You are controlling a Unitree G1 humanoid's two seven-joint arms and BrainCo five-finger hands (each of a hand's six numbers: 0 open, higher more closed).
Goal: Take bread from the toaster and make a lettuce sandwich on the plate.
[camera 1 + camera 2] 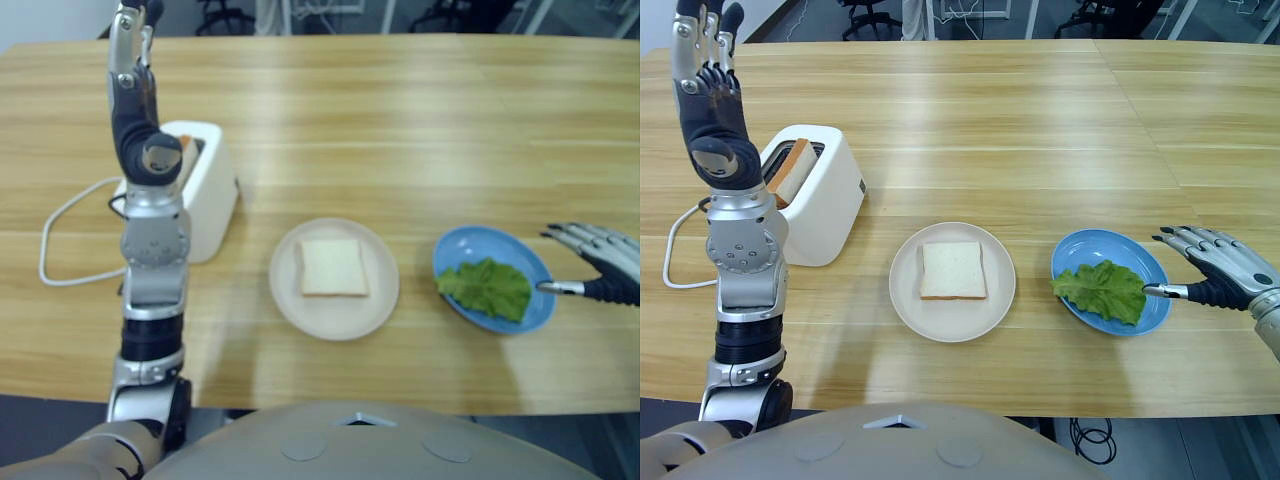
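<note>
Take the pale plate (902, 292) as the middle of the dial. On it lies one slice of bread (953, 270), flat and square. A second slice (792, 170) stands in the slot of the single white toaster (825, 200) at about ten o'clock, so that makes two slices in all. At three o'clock sits a blue plate (1080, 248), the second of two, holding one piece of lettuce (1102, 290). The right hand (1215, 270) hovers at that plate's three o'clock, fingers spread and empty, with its thumb tip at the rim. The left hand (710, 110) is raised above the toaster's nine o'clock side, fingers straight up and gripping nothing. One white cord (42, 255) loops across the wooden table (1040, 120).
</note>
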